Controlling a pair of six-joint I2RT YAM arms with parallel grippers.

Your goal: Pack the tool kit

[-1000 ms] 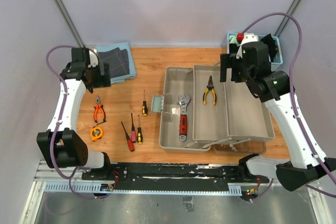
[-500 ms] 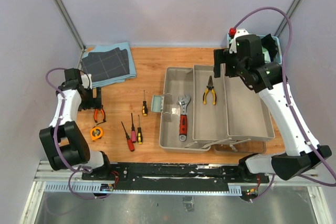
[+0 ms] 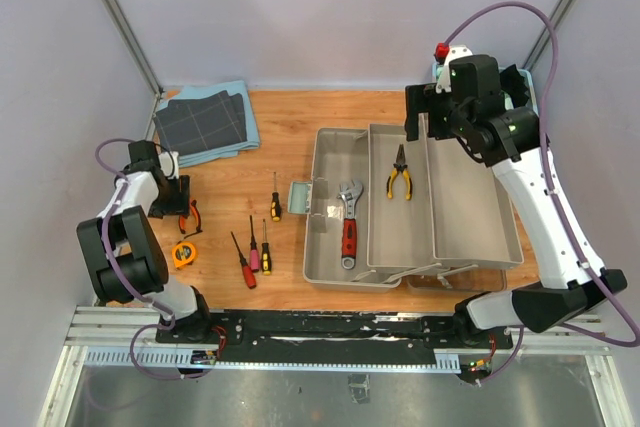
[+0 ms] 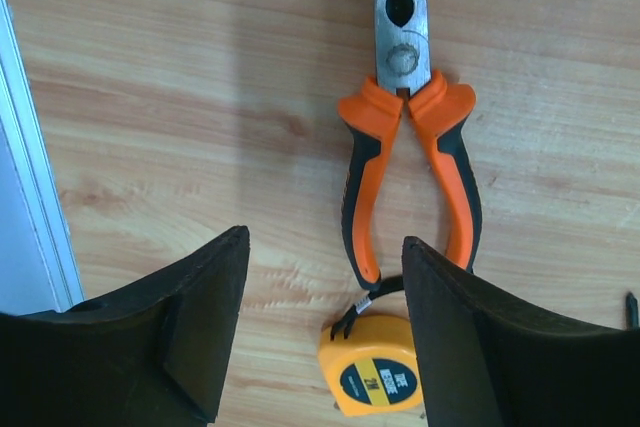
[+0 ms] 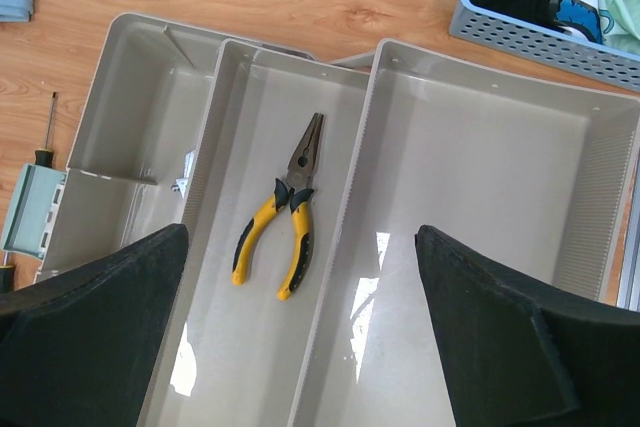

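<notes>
Your left gripper [image 4: 325,247] hangs partly open and empty over the orange pliers [image 4: 404,67] at the left of the top view, seemingly lined up to grasp them. They lie flat, long axis vertical in the wrist frame: nose at the top edge, handles toward the tape measure [image 4: 375,377]. Your right gripper [image 5: 303,277], open and empty, hovers above the toolbox [image 3: 330,162].
</notes>
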